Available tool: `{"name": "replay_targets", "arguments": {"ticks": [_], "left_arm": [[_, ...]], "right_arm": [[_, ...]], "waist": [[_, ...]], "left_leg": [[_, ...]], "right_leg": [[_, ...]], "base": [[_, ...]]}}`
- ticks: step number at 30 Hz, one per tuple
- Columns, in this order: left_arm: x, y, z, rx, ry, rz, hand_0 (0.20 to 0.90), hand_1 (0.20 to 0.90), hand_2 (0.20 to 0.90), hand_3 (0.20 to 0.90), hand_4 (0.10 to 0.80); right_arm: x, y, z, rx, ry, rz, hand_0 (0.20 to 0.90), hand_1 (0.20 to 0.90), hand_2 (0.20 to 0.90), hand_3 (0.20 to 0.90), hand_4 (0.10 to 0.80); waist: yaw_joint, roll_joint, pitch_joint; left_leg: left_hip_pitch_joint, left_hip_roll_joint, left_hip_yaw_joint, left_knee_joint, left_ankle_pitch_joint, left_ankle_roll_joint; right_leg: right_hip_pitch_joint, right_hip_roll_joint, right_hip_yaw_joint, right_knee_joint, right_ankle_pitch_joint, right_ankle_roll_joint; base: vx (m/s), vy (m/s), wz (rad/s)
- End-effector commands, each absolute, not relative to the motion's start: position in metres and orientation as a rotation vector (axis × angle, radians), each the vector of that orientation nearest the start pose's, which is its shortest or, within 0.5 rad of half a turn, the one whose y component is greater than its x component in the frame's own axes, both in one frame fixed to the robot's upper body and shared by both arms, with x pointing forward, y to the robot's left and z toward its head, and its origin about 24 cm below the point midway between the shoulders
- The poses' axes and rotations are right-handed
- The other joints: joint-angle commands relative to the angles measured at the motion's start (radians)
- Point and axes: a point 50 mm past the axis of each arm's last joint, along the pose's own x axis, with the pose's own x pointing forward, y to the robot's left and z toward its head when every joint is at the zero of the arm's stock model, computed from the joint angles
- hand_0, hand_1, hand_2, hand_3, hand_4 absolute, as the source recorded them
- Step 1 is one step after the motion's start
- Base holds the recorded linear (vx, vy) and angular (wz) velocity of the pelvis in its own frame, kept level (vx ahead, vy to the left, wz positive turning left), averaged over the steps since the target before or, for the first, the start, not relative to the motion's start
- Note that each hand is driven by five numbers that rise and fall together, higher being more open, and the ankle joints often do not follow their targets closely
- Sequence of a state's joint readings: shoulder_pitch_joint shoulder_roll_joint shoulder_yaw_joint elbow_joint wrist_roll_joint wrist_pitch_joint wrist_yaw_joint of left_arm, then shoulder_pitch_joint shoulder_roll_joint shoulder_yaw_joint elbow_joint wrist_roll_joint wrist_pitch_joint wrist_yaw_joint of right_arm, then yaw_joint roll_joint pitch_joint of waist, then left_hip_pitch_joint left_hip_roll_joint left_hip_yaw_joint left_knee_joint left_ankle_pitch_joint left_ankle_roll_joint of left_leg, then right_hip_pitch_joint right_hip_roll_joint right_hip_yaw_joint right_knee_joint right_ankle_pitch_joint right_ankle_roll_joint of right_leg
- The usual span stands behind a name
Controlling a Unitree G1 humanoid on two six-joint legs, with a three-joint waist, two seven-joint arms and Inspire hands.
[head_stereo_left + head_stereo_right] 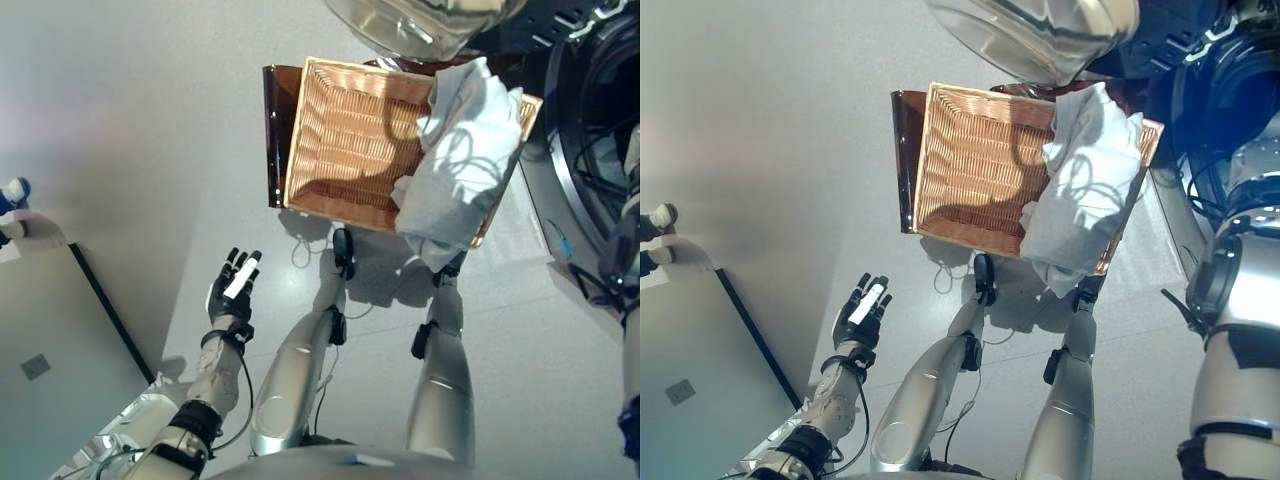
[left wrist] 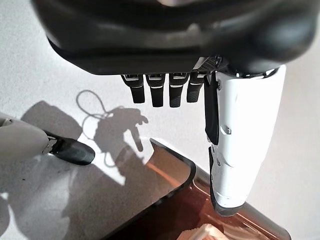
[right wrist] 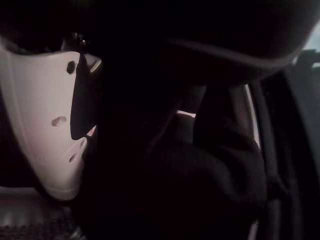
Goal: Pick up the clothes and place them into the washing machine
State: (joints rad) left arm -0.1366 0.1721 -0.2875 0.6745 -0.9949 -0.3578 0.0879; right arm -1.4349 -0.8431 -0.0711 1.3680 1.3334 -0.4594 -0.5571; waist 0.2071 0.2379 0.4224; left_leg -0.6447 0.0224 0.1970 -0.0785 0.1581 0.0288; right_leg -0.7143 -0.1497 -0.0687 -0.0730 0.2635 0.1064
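left hand [image 1: 233,288] open, white cloth [image 1: 462,150] in basket [image 1: 340,140] — well apart

Floor [image 1: 150,130]: smooth, pale grey, seamless, matte; brightly lit from above, hard-edged shadows falling across it.

Panel [image 1: 50,340]: flat grey slab at lower left of the head views, lying on or just above the floor, edged along its right side by a thin dark strip; a small square mark sits on its surface.

Shoes [image 1: 12,210]: a person's feet at the far left edge, white and dark footwear, standing beside the panel's upper corner.
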Motion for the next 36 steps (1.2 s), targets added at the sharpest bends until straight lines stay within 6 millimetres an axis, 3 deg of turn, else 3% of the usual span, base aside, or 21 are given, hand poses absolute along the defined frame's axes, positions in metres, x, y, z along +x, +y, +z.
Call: {"name": "replay_targets", "arguments": {"ticks": [1,5,6,7,11,12,22,36], "left_arm": [[0.238,0.204,-0.051,-0.596,0.217,0.369,0.900,0.900,0.900,0.900,0.800],[0.237,0.207,-0.050,-0.586,0.213,0.369,0.900,0.900,0.900,0.900,0.800],[0.236,0.207,-0.049,-0.586,0.210,0.365,0.900,0.900,0.900,0.900,0.800],[0.235,0.208,-0.049,-0.581,0.209,0.363,0.900,0.900,0.900,0.900,0.800],[0.232,0.211,-0.048,-0.563,0.211,0.359,0.900,0.900,0.900,0.900,0.800],[0.234,0.214,-0.045,-0.552,0.199,0.354,0.900,0.900,0.900,0.900,0.800],[0.231,0.218,-0.041,-0.554,0.184,0.368,0.900,0.900,0.900,0.900,0.800],[0.235,0.219,-0.044,-0.559,0.183,0.402,0.900,0.900,0.900,0.900,0.800]], "right_arm": [[0.271,-0.415,0.386,1.004,-1.026,-1.083,0.200,0.200,0.200,0.200,0.300],[0.268,-0.418,0.386,0.952,-0.997,-1.123,0.200,0.200,0.200,0.200,0.300],[0.269,-0.419,0.385,0.941,-0.981,-1.136,0.398,0.398,0.398,0.398,0.441],[0.267,-0.422,0.382,0.922,-0.958,-1.172,0.900,0.900,0.900,0.900,0.800],[0.268,-0.425,0.378,0.706,-0.808,-1.305,0.900,0.900,0.900,0.900,0.800],[0.269,-0.425,0.376,0.584,-0.753,-1.347,0.900,0.900,0.900,0.900,0.800],[0.267,-0.432,0.354,0.221,-0.501,-1.598,0.900,0.900,0.900,0.900,0.800],[0.278,-0.432,0.317,-0.364,-0.246,-1.700,0.900,0.900,0.900,0.900,0.800]], "waist": [[0.033,0.046,-0.022],[0.029,0.043,-0.021],[0.029,0.044,-0.022],[0.028,0.043,-0.023],[0.031,0.041,-0.027],[0.032,0.036,-0.028],[0.031,0.027,-0.045],[0.030,0.003,-0.056]], "left_leg": [[-0.016,0.030,-0.026,-0.009,-0.020,-0.110],[-0.020,0.032,-0.026,-0.009,-0.019,-0.110],[-0.021,0.032,-0.026,-0.009,-0.020,-0.110],[-0.022,0.033,-0.025,-0.009,-0.020,-0.110],[-0.022,0.031,-0.025,-0.009,-0.019,-0.107],[-0.022,0.031,-0.025,-0.009,-0.017,-0.107],[-0.021,0.030,-0.030,-0.009,-0.015,-0.103],[-0.016,0.022,-0.037,-0.009,-0.012,-0.104]], "right_leg": [[-0.041,0.046,-0.018,0.170,-0.150,0.026],[-0.045,0.047,-0.019,0.170,-0.149,0.026],[-0.046,0.047,-0.019,0.170,-0.147,0.026],[-0.046,0.047,-0.021,0.170,-0.147,0.026],[-0.046,0.048,-0.022,0.171,-0.144,0.025],[-0.046,0.049,-0.022,0.171,-0.142,0.024],[-0.039,0.054,-0.028,0.159,-0.134,0.022],[-0.009,0.054,-0.034,0.137,-0.119,0.021]], "base": [[0.000,0.000,0.00],[0.000,0.000,0.00],[0.000,0.000,0.00],[0.000,0.000,0.00],[0.000,0.000,0.00],[0.000,0.000,0.00],[0.000,0.000,0.00],[-0.004,0.001,0.01]]}}
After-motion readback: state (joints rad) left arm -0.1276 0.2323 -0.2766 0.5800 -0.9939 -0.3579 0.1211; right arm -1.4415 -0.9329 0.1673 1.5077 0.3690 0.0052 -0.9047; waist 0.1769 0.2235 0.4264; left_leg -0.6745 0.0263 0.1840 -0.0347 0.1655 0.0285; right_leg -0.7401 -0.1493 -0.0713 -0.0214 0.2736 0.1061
